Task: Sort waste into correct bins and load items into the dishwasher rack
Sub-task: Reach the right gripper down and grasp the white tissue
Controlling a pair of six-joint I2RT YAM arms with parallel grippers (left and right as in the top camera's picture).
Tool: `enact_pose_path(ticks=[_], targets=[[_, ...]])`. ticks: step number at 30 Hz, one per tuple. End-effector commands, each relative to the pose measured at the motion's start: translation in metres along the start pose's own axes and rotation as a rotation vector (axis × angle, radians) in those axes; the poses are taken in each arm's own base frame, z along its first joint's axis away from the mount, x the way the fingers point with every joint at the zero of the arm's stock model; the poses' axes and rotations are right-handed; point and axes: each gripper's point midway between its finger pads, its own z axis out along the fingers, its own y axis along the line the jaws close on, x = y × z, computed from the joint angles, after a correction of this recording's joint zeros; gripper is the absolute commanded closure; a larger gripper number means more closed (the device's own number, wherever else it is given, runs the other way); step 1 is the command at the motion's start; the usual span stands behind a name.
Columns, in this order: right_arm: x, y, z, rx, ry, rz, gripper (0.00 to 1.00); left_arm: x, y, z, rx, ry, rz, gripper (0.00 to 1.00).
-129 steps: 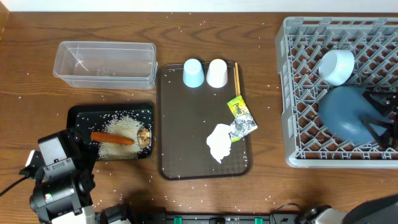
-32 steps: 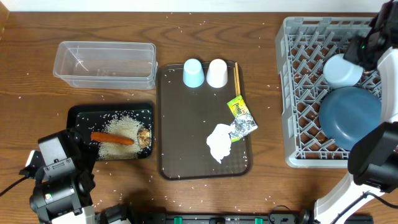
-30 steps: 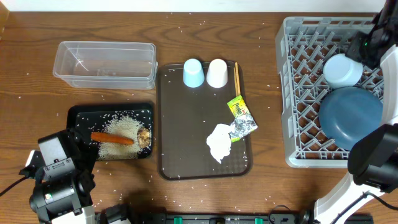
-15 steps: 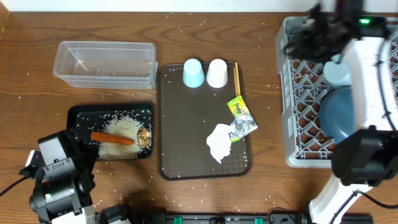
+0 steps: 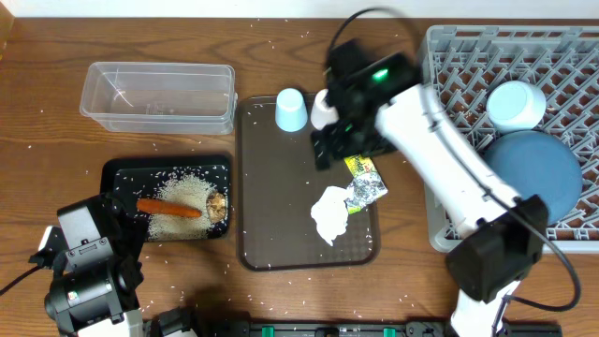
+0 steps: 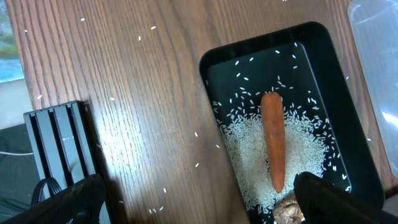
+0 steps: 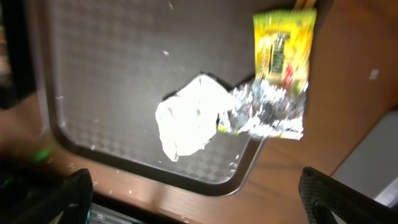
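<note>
- Right fingers point(image 7: 336, 202), spread and empty, hang over the brown tray point(image 5: 271, 187), above the tissue point(image 5: 328, 212) and wrappers point(image 5: 363, 178), probably lining up to pick up waste.
- Left fingers point(image 6: 339, 199), spread and empty, hover by the black tray point(image 6: 323, 74), which holds the carrot point(image 6: 272, 140) and rice point(image 6: 249, 146).
- Plate point(image 5: 538, 178) and bowl point(image 5: 518, 103) sit in the rack point(image 5: 449, 140).
- Two cups wait on the brown tray.

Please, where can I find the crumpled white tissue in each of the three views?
Overhead: the crumpled white tissue lies on the brown tray, in its lower right part.
Left wrist: not in it.
Right wrist: near the picture's centre.
Shared landmark: the silver wrapper against the tissue, seen in both views.
</note>
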Motion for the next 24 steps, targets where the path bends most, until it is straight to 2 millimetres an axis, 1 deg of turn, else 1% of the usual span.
enact_pose_path(ticks=[1,3,6,10,12,16,18,24], targets=[[0.015,-0.007,0.014,0.215,-0.036,0.172,0.01,-0.005,0.0,-0.003,0.0,-0.014,0.005,0.02],[0.025,-0.002,0.026,0.258,-0.03,0.2,0.01,-0.005,0.0,-0.003,0.0,-0.014,0.005,0.02],[0.041,0.008,0.049,0.264,0.001,0.228,0.01,-0.005,0.0,-0.003,0.0,-0.014,0.005,0.02],[0.06,0.025,0.08,0.205,0.058,0.21,0.01,-0.005,0.0,-0.003,0.0,-0.014,0.005,0.02],[0.068,0.033,0.091,0.174,0.082,0.199,0.01,-0.005,0.0,-0.003,0.0,-0.014,0.005,0.02],[0.073,0.047,0.108,0.102,0.098,0.191,0.01,-0.005,0.0,-0.003,0.0,-0.014,0.005,0.02],[0.073,0.05,0.116,0.077,0.097,0.191,0.01,-0.005,0.0,-0.003,0.0,-0.014,0.005,0.02],[0.074,0.04,0.138,0.071,0.079,0.276,0.01,-0.005,0.0,-0.003,0.0,-0.014,0.005,0.02]])
